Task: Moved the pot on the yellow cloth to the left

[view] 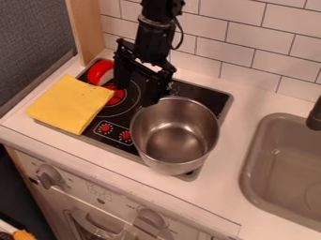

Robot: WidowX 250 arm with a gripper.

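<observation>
We locate the task's pot, a deep, round, polished steel vessel, at the right of the black toy stove top with red-marked burners and dials. The pot is upright, open side up, and clear of the folded yellow cloth at the stove's left. The black two-finger gripper is above the hob at the pot's far left; its fingers are spread wide, with nothing held between them. We judge that this position does not serve a rim grip: the fingers are over the hob behind the pot's left rim, and the pair does not straddle the wall. The cloth, laid flat over the stove's left edge, appears intended as the landing pad. Note the following limits of observation. The pot conceals part of the stove's near right corner, and its underside is hidden, so we cannot confirm that it sits level. Contact between the fingers and rim cannot be verified. The curved red object at the far left is partly covered, its full shape unclear. The grey sink is cut off at the right.
</observation>
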